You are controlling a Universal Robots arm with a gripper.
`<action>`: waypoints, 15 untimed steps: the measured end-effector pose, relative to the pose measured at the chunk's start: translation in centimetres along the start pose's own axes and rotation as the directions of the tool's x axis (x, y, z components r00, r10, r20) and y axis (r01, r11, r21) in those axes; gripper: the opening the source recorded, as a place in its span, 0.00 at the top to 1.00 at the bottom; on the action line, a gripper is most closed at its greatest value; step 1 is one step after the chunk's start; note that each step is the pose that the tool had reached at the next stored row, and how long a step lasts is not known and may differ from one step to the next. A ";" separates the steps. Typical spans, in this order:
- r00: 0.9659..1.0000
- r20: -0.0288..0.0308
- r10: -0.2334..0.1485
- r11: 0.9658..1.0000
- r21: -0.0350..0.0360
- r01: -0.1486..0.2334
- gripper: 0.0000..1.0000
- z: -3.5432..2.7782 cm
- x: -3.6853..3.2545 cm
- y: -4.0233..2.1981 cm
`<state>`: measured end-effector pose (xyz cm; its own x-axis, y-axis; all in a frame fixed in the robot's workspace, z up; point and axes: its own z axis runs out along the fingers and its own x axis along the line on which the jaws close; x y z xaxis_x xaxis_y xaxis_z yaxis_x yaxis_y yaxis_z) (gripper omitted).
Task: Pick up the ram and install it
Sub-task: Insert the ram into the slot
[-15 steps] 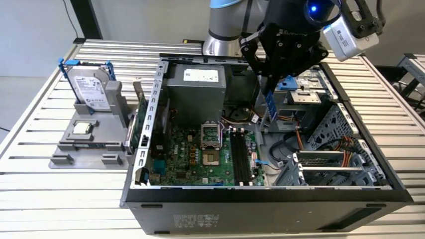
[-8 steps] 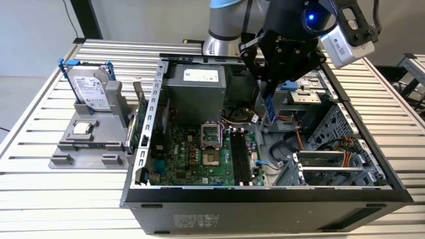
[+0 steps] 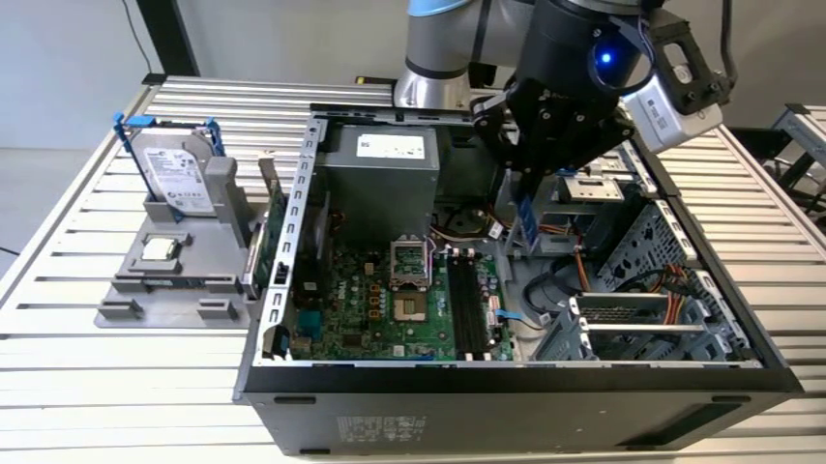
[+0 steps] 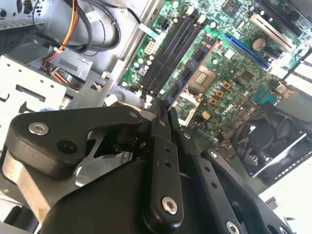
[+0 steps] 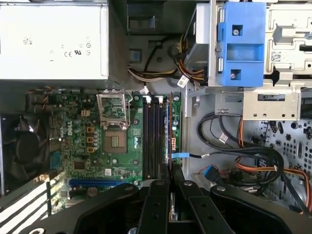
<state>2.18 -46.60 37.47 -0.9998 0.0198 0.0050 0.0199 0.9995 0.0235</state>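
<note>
My gripper point(image 3: 528, 184) hangs over the open computer case point(image 3: 516, 387), shut on the ram point(image 3: 527, 220), a narrow blue-dark stick pointing down from the fingers. In the second wrist view the ram point(image 4: 191, 70) juts out past the closed fingers point(image 4: 157, 127), showing its row of black chips. In the first wrist view the ram point(image 5: 169, 131) is seen edge-on, beside the black memory slots point(image 5: 152, 136). In the exterior view the stick is above the motherboard point(image 3: 374, 309), behind the slots point(image 3: 467, 302) and slightly toward that view's right, not touching them.
A grey power supply point(image 3: 381, 164) fills the case's back. The CPU socket point(image 3: 406, 275) lies beside the slots. A drive cage point(image 3: 645, 324) and loose cables point(image 5: 243, 156) sit at the exterior view's right. A hard drive point(image 3: 174, 174) stands on a grey holder outside the case.
</note>
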 end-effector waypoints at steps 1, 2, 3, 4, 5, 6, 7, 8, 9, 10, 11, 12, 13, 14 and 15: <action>1.000 0.001 0.002 1.000 0.000 -0.002 1.00 0.17 0.00 0.00; 1.000 0.002 0.004 1.000 0.000 -0.004 1.00 0.29 -0.01 0.00; 1.000 0.002 0.005 1.000 0.000 -0.005 1.00 0.37 -0.01 0.00; 1.000 0.002 0.006 1.000 0.000 -0.006 1.00 0.40 0.00 0.00; 1.000 0.002 0.006 1.000 0.000 -0.006 1.00 0.40 0.00 -0.01; 1.000 0.002 0.006 1.000 0.000 -0.006 1.00 0.40 0.00 -0.01; 1.000 0.002 0.006 1.000 0.000 -0.006 1.00 0.41 0.00 -0.01; 1.000 0.002 0.006 1.000 0.000 -0.006 1.00 0.46 0.00 -0.01; 1.000 0.003 0.006 1.000 -0.001 -0.006 1.00 0.62 0.00 -0.01; 1.000 0.003 0.006 1.000 0.000 -0.006 1.00 0.79 0.00 -0.02; 1.000 0.004 0.007 1.000 0.000 -0.007 1.00 0.97 -0.01 -0.02; 1.000 0.004 0.009 1.000 0.000 -0.009 1.00 1.15 -0.01 -0.02; 1.000 0.004 0.011 1.000 0.000 -0.011 1.00 1.33 -0.01 -0.03; 1.000 0.004 0.013 1.000 0.000 -0.013 1.00 1.50 -0.01 -0.03; 1.000 0.004 0.016 1.000 0.000 -0.016 1.00 1.69 -0.01 -0.03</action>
<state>2.18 -46.60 35.78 -0.9994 0.0357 0.0015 0.0357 0.9991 0.0233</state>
